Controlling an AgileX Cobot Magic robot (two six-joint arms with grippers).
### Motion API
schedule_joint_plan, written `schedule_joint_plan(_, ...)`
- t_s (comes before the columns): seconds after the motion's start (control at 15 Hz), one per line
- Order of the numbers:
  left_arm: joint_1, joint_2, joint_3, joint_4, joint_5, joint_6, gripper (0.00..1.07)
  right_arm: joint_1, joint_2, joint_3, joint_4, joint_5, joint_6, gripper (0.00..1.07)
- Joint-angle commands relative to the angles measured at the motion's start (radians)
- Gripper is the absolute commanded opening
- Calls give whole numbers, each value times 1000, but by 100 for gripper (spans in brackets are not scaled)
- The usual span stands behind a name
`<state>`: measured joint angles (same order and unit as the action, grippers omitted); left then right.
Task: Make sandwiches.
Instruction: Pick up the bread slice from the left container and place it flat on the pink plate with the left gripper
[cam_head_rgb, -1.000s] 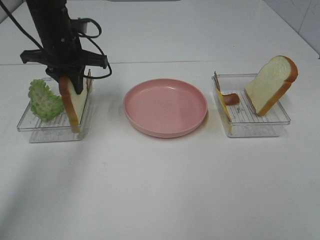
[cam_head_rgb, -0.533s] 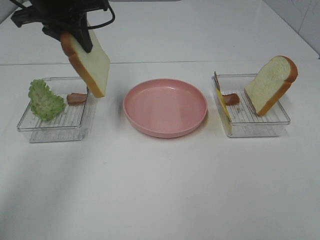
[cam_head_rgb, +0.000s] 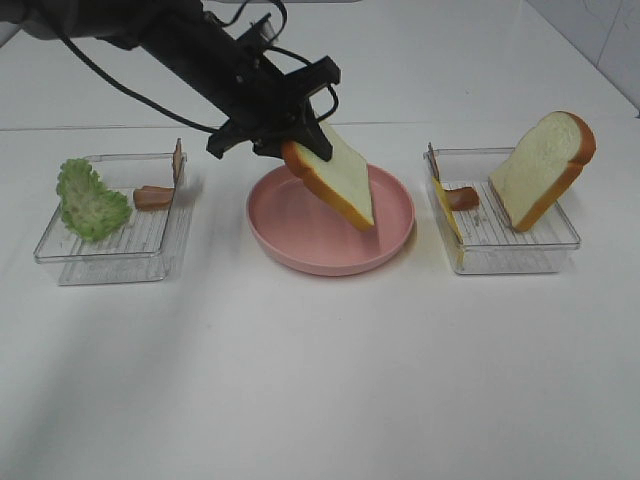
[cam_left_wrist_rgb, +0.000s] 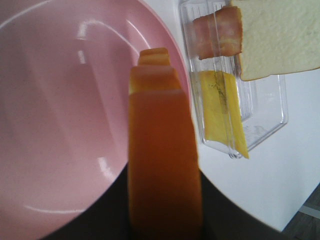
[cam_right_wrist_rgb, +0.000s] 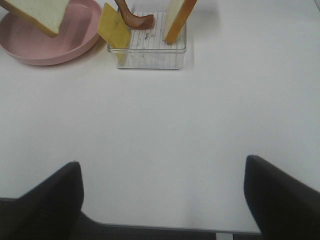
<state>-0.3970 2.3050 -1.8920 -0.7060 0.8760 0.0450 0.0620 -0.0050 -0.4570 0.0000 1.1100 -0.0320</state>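
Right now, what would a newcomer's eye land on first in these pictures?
The black arm's left tool holds a bread slice tilted above the round pink plate in the middle. A second slice leans in the right-hand clear tray, and ruffled green lettuce sits in the left tray.

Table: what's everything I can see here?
Plate: one, pink, centre.
Left tray: one, clear, left of plate.
Right tray: one, clear, right of plate.
Lettuce: one, green, left tray.
Left bacon: one, reddish-brown, left tray.
Right bacon: one, reddish-brown, right tray.
Cheese: one, yellow, right tray.
Leaning bread: one, white with orange-brown crust, right tray.
Held bread: one, same colours, above plate.
Left gripper: one, black, shut on held bread.
Right gripper: one, dark, open, above the table.
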Motion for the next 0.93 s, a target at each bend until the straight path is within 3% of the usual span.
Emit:
schedule_joint_plan(0.07,-23,44,-16,-23,-50,7,0,-3,-29,3,0,-5,10,85)
schedule_joint_plan(0.8,-25,194,-136,-46,-12,-5,2,-3,-29,3,0,-5,10,85)
schedule_joint_plan(0.93,-24,194,-143,-26,-19,-15,38,-3,-29,3,0,-5,10,85)
